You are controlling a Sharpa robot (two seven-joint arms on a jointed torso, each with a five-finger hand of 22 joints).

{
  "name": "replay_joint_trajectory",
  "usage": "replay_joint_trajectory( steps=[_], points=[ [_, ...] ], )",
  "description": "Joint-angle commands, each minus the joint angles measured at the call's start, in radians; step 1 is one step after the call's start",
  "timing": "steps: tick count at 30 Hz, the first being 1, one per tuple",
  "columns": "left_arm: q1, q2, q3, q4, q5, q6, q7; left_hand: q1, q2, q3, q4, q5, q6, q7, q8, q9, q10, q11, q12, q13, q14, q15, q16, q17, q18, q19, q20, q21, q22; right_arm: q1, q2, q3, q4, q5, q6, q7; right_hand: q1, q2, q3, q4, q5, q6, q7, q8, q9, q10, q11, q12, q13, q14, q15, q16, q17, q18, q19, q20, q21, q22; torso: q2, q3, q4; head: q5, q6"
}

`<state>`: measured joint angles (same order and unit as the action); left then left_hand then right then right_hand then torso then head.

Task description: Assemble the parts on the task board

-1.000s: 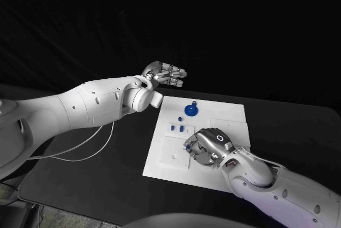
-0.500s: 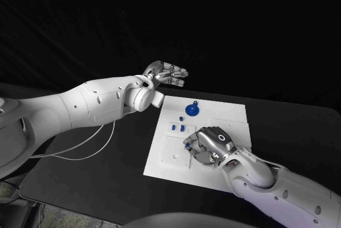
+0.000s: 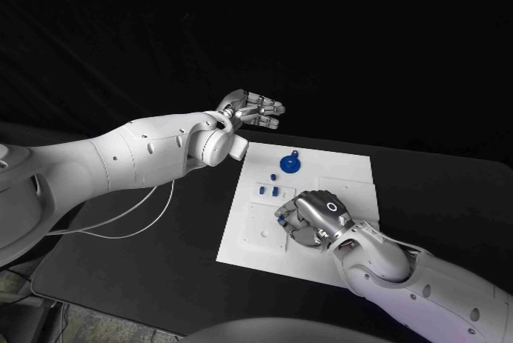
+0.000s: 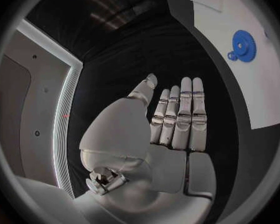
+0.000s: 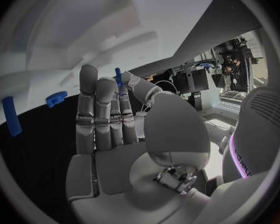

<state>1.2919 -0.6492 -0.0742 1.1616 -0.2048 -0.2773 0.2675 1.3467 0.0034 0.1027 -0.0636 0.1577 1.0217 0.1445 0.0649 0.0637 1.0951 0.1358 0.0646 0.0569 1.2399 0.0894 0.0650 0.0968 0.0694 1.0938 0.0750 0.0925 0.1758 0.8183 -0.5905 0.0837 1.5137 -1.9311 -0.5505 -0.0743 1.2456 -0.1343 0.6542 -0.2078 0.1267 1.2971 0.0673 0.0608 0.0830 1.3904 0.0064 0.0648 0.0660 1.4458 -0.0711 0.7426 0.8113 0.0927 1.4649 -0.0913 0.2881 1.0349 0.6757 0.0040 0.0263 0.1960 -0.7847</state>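
The white task board lies in the middle of the black table. A blue gear with a small knob sits near its far edge, also seen in the left wrist view. Small blue pegs stand left of the board's middle. My right hand hovers curled over the board's centre, and it pinches a small blue peg between thumb and a finger. My left hand is raised beyond the board's far left corner, fingers straight, holding nothing.
A thin white cable loops over the table on the left, under my left arm. The black table extends to the right of the board. Another blue peg and the gear appear past my right fingers.
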Motion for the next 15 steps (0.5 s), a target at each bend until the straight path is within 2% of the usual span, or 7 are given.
replay_joint_trajectory(
  steps=[1, 15],
  points=[
    [0.000, 0.001, 0.001, 0.005, -0.005, 0.011, 0.007, 0.001, 0.012, 0.000, 0.004, -0.004, -0.007, 0.001, -0.001, 0.001, -0.007, -0.003, -0.001, 0.001, -0.002, 0.006, -0.002, 0.002, -0.011, 0.002, 0.003, 0.004, -0.001, -0.001, 0.003, -0.001, -0.002, -0.020, 0.039, -0.009, 0.010, 0.001, -0.002, 0.003, -0.004, 0.005, 0.001, 0.003, 0.001, 0.006, 0.002, 0.003, 0.001, 0.003, -0.003, 0.006, 0.000, 0.019, 0.037, -0.005, 0.007, 0.001, 0.000, -0.0006, 0.0007, 0.001, -0.002],
    [0.001, 0.000, 0.001, 0.006, -0.005, 0.015, 0.002, -0.001, 0.012, -0.002, 0.008, -0.005, -0.010, 0.002, -0.001, 0.000, -0.009, -0.002, -0.001, 0.001, -0.004, 0.006, -0.002, 0.002, -0.011, 0.002, 0.003, 0.005, -0.005, -0.002, 0.012, -0.003, -0.007, -0.038, 0.045, -0.038, 0.011, 0.002, 0.004, 0.001, -0.020, 0.004, 0.001, 0.003, 0.000, 0.005, 0.003, 0.003, 0.001, 0.002, -0.002, 0.007, -0.004, 0.019, 0.035, -0.005, 0.008, 0.003, 0.000, 0.0006, 0.0007, 0.006, -0.009]
  ],
)
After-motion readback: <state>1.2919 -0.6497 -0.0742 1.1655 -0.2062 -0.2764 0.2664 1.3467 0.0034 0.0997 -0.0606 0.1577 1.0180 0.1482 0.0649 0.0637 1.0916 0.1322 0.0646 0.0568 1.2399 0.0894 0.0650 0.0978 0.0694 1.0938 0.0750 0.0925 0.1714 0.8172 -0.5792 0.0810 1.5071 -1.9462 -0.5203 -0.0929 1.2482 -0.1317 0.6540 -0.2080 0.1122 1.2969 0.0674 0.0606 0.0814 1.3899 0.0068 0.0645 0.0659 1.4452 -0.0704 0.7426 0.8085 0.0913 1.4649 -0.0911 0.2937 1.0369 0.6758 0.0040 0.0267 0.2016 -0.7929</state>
